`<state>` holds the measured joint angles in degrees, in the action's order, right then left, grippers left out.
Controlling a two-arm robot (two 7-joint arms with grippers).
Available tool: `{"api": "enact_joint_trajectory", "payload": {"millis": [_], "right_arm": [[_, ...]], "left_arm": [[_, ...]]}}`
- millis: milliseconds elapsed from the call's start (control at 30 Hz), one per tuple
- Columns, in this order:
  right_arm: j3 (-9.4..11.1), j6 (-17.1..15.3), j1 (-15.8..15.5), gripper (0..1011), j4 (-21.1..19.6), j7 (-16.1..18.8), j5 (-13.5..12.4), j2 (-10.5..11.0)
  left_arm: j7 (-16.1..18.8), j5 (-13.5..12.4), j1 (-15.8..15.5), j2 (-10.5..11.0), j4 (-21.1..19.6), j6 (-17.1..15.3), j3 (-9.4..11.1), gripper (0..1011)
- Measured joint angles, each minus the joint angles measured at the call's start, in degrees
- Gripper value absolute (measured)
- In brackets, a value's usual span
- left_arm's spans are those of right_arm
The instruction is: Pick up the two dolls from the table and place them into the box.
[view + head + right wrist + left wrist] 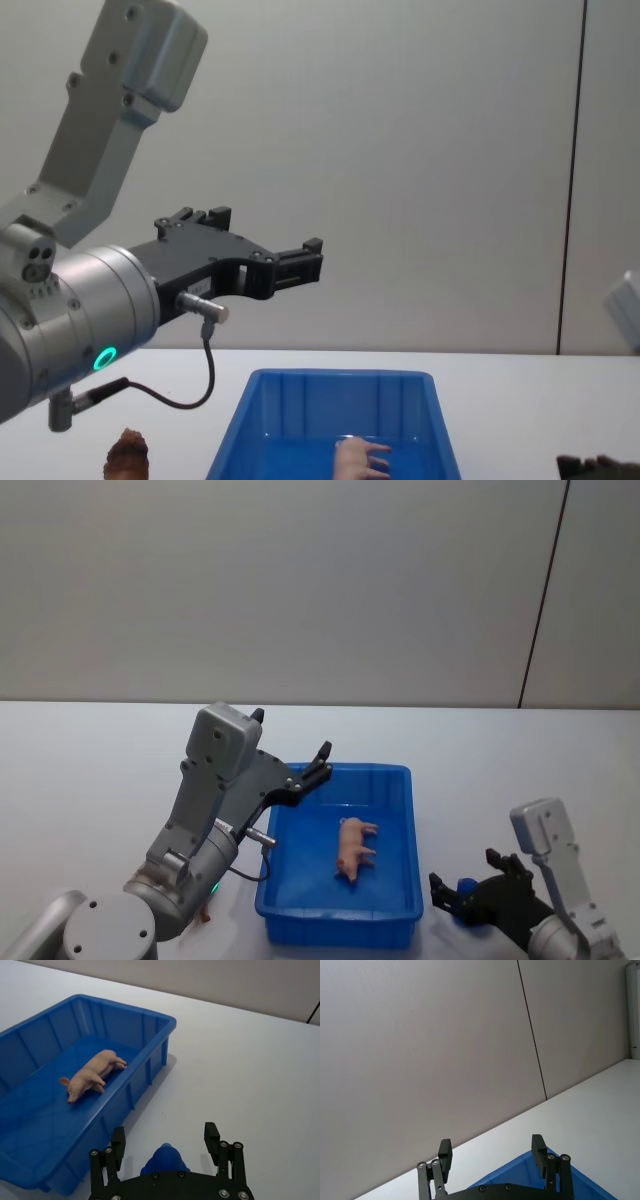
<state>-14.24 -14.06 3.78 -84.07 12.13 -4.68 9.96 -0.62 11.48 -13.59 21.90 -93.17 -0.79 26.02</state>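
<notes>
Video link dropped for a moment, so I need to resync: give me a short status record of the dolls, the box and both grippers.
pink doll: lying on its side inside the blue box
blue doll: on the table, right of the box, outside it
left gripper: open, empty, raised above the box's rear left part
right gripper: open, low over the table, right of the box
left to place: blue doll

left gripper (491, 1146): jaws apart — nothing between them
box (522, 1176): blue corner under the jaws
bench (592, 1110): white
</notes>
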Motion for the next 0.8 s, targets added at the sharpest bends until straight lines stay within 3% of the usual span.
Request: {"api": "enact_joint_trajectory", "payload": {"millis": [433, 800], "right_arm": [[0.01, 1.34, 0.68, 682, 3.56, 2.05, -0.18, 0.03], [-0.39, 5.37, 0.51, 307, 3.42, 3.51, 0.67, 0.12]], "left_arm": [[0.00, 0.00, 0.00, 0.00, 0.00, 0.00, 0.00, 1001], [0.00, 0.00, 0.00, 0.00, 0.00, 0.00, 0.00, 1001]]}}
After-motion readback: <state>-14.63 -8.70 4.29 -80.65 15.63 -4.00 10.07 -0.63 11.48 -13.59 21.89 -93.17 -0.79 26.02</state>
